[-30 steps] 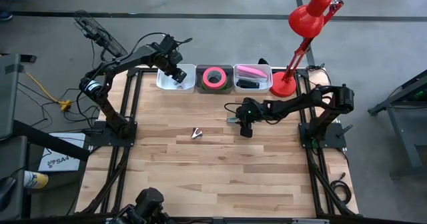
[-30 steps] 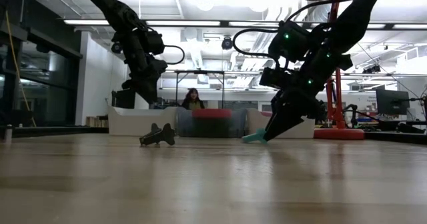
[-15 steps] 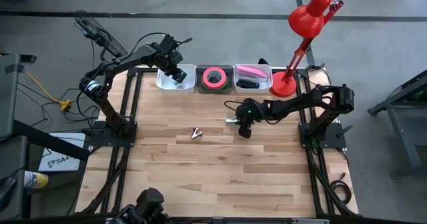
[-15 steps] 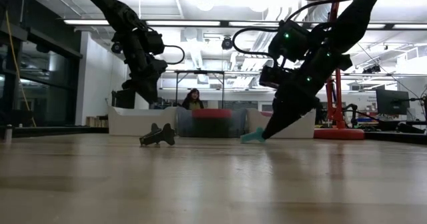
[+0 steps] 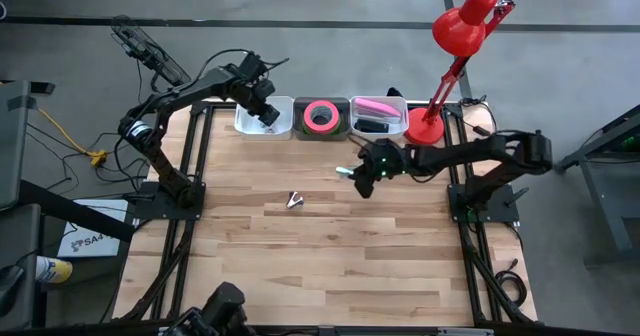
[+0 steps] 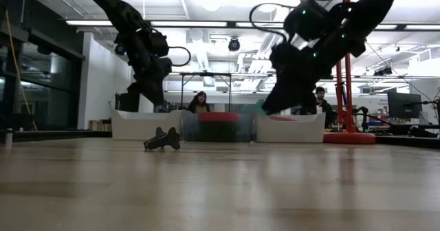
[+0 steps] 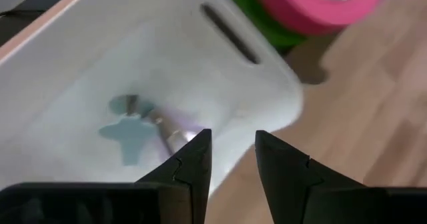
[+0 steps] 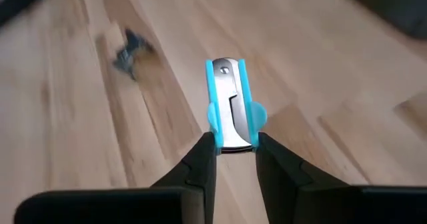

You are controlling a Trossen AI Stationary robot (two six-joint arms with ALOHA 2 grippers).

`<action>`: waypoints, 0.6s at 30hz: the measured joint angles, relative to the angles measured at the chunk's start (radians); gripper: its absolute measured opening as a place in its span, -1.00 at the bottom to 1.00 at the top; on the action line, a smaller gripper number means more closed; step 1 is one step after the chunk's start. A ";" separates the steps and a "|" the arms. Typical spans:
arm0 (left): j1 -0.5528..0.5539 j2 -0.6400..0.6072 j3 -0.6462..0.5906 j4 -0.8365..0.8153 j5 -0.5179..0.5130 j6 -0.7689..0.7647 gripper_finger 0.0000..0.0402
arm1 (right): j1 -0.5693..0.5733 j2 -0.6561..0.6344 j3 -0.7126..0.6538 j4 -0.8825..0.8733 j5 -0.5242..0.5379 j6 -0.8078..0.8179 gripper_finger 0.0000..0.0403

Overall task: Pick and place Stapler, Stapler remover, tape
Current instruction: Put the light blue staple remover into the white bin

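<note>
Lifted off the wood, blue-and-metal stapler remover (image 8: 229, 106) clamped in right gripper (image 8: 233, 147), left gripper (image 7: 230, 159) slightly parted, empty

The right arm reaches in from its base at the tabletop's (image 5: 300, 266) right edge, stretched leftward with the forearm nearly level. Its hand (image 5: 361, 179) hangs clear above the tabletop, fingers (image 8: 203, 159) clamped on a blue staple remover (image 8: 229, 106) that juts out ahead of them. The left arm rises from its base at the left edge, bends at the elbow and angles toward the far side. Its hand (image 5: 270, 115) points down, fingers (image 7: 193, 159) standing slightly apart with nothing between them.
</note>
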 joint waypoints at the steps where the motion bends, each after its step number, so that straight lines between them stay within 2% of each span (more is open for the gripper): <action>1: 0.000 -0.003 0.000 0.005 0.020 0.001 -0.43 | -0.004 -0.016 0.000 0.000 0.000 0.013 -0.64; 8: 0.000 -0.025 0.069 0.010 0.156 0.033 -0.43 | -0.039 -0.139 0.000 0.013 0.000 0.050 -0.64; 11: 0.000 -0.030 0.118 -0.001 0.249 0.070 -0.43 | -0.051 -0.184 0.000 0.042 0.000 0.050 -0.64; 18: -0.007 -0.039 0.190 0.027 0.677 0.146 -0.43 | -0.078 -0.209 0.000 0.287 0.005 0.062 -0.64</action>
